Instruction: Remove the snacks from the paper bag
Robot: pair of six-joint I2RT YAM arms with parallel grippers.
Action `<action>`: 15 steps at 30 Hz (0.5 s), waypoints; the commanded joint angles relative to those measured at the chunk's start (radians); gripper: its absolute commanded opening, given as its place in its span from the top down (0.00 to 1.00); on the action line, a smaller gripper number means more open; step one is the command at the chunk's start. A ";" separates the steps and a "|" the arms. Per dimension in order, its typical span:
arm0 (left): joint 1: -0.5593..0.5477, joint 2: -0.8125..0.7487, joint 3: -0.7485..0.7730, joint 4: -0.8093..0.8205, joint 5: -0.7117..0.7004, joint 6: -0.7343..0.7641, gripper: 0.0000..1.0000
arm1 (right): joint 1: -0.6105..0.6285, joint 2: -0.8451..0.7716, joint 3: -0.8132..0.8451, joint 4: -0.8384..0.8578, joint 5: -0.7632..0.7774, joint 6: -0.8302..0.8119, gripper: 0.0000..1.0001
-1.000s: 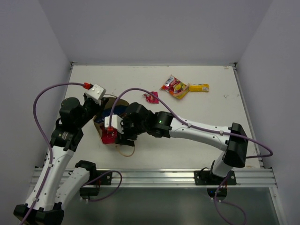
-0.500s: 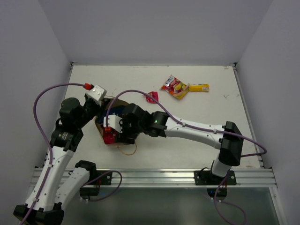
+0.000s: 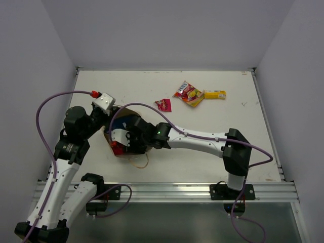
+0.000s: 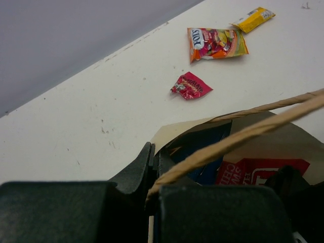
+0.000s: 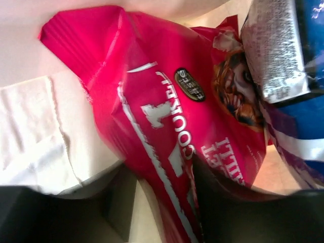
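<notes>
The paper bag (image 3: pixel 107 135) lies open at the left of the table, and its tan inner wall shows in the left wrist view (image 4: pixel 283 136). My left gripper (image 3: pixel 109 120) (image 4: pixel 154 162) is shut on the bag's rim, next to a string handle (image 4: pixel 243 134). My right gripper (image 3: pixel 124 144) (image 5: pixel 164 197) is inside the bag, its jaws open on either side of the pink bag (image 5: pixel 167 111) (image 3: pixel 117 148). The blue Doritos bag (image 5: pixel 304 121) (image 4: pixel 212 147) lies beside it in the bag. The candy pouch (image 3: pixel 189 93), yellow bar (image 3: pixel 214 94) and red wrapper (image 3: pixel 163 105) lie on the table.
The second string handle (image 3: pixel 137 163) loops out on the table in front of the bag. The right arm (image 3: pixel 202 140) stretches across the middle of the table. A white wall rises behind the table's far edge (image 3: pixel 167 71). A white creased sheet (image 5: pixel 30 142) lies inside the bag.
My right gripper has moved down, deeper into the paper bag, up to the pink bag. The left gripper has kept its hold on the rim. The snacks on the table have not moved.
</notes>
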 commanded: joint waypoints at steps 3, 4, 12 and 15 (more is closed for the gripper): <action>-0.007 -0.013 0.000 0.070 0.017 0.013 1.00 | 0.002 -0.034 0.084 -0.024 0.020 -0.013 0.85; -0.007 -0.013 -0.003 0.070 0.020 0.012 1.00 | 0.002 -0.046 0.087 -0.013 0.015 -0.011 0.96; -0.007 -0.017 -0.013 0.079 0.038 0.004 1.00 | 0.002 -0.181 0.091 0.061 -0.040 0.000 1.00; -0.007 -0.016 -0.013 0.079 0.041 0.003 1.00 | 0.002 -0.223 0.091 0.093 -0.057 0.012 1.00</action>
